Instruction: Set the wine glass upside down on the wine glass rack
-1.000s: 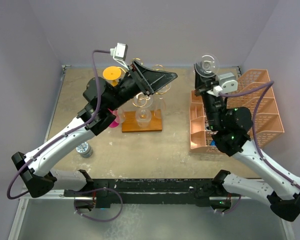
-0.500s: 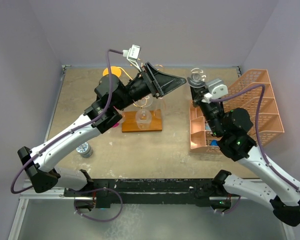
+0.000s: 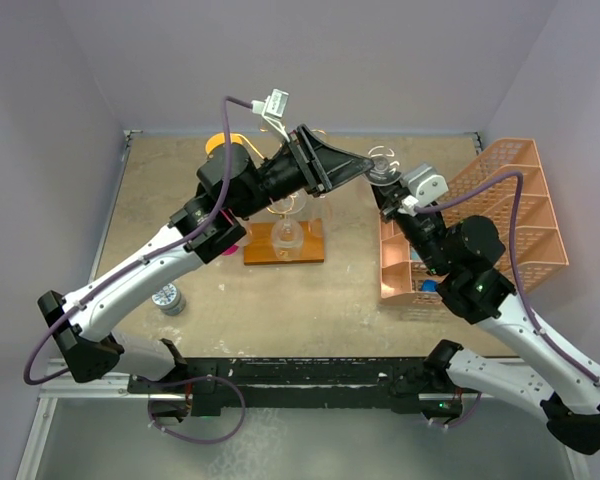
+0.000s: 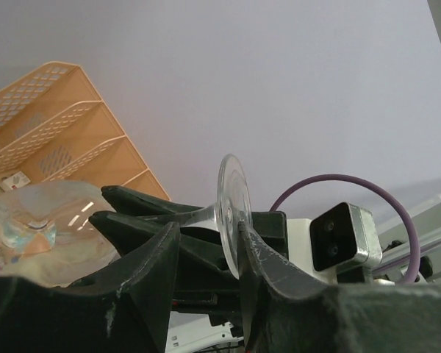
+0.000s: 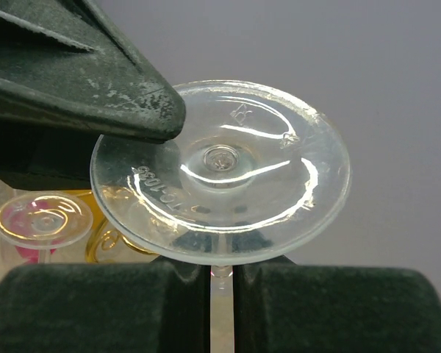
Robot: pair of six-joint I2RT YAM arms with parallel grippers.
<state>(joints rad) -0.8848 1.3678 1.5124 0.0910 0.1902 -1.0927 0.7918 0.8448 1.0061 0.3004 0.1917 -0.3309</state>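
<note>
The wine glass (image 5: pixel 220 184) is in the air at about 1 o'clock from the wine glass rack (image 3: pixel 310 251), upside down and well clear of the table (image 3: pixel 320 300). The right gripper (image 5: pixel 220 276) is pressed together on its stem just under the foot. The left gripper (image 4: pixel 208 246) stands spread around the foot. One finger (image 4: pixel 261 272) touches the disc and the other sits apart from it.

From above, the left arm covers most of the rack's gold scrolls and much of a magenta object (image 3: pixel 231 240) at the rack's 9 o'clock. An orange round thing (image 3: pixel 221 146) at 11 o'clock is half hidden too. One upside-down clear glass (image 3: pixel 287 232) shows over the wooden base.

The salmon-pink tiered organizer (image 3: pixel 525 205) stands at the table's 3 o'clock. A small blue item (image 3: pixel 430 286) sits in its near compartment, too small to identify. A silver can (image 3: pixel 167 298) stands at 8 o'clock.
</note>
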